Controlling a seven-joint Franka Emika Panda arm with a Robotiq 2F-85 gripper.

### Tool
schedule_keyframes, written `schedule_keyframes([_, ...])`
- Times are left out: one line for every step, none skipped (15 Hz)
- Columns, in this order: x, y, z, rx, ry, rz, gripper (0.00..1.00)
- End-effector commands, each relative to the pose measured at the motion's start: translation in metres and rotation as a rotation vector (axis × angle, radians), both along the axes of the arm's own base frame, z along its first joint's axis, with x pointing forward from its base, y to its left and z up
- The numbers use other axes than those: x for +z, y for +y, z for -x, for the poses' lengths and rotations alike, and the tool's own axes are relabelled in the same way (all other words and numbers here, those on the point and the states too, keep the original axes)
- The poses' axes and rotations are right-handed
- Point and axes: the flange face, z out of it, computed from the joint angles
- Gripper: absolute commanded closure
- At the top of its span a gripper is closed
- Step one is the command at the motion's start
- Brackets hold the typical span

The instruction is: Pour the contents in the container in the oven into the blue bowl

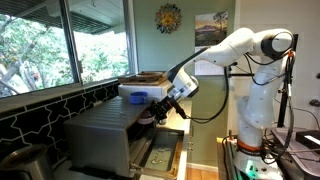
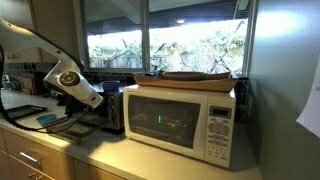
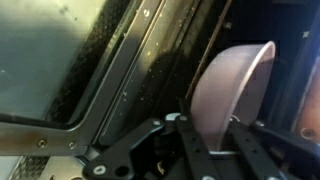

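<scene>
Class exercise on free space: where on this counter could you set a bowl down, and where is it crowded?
Bare: the counter strip in front of the microwave. Crowded: the mouth of the oven, where the gripper meets the container.

Glossy white robot arm point(image 1: 245, 48), rounded segments with dark joint rings, at upper right in an exterior view. Black cable point(image 1: 205, 119) loops beneath. Black gripper point(image 3: 212, 140), jointed bars, lower wrist view.

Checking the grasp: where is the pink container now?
Wrist view, right side: the container sits between the fingers of the gripper, beside the dark frame of the oven.
</scene>
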Motion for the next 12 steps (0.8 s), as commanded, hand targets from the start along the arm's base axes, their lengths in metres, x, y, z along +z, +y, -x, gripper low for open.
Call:
schedule_keyframes([0.01,-0.004,0.012,0.022,0.026,0.055,0.95])
schedule_keyframes([0.01,-0.004,0.013,0.038,0.044,0.07,0.95])
schedule_keyframes([0.009,-0.007,0.015,0.051,0.066,0.084,0.95])
schedule_keyframes([0.009,-0.009,0.017,0.058,0.082,0.101,0.95])
schedule_keyframes([0.01,-0.014,0.021,0.062,0.095,0.119,0.95])
schedule_keyframes([0.011,-0.019,0.026,0.065,0.107,0.137,0.95])
schedule_keyframes([0.014,-0.023,0.03,0.07,0.115,0.155,0.95])
schedule_keyframes([0.019,-0.029,0.036,0.073,0.12,0.173,0.95])
schedule_keyframes([0.023,-0.034,0.04,0.081,0.124,0.192,0.95])
schedule_keyframes([0.03,-0.038,0.046,0.101,0.129,0.202,0.95])
schedule_keyframes([0.036,-0.042,0.051,0.125,0.139,0.217,0.95])
schedule_keyframes([0.043,-0.047,0.056,0.152,0.152,0.228,0.95])
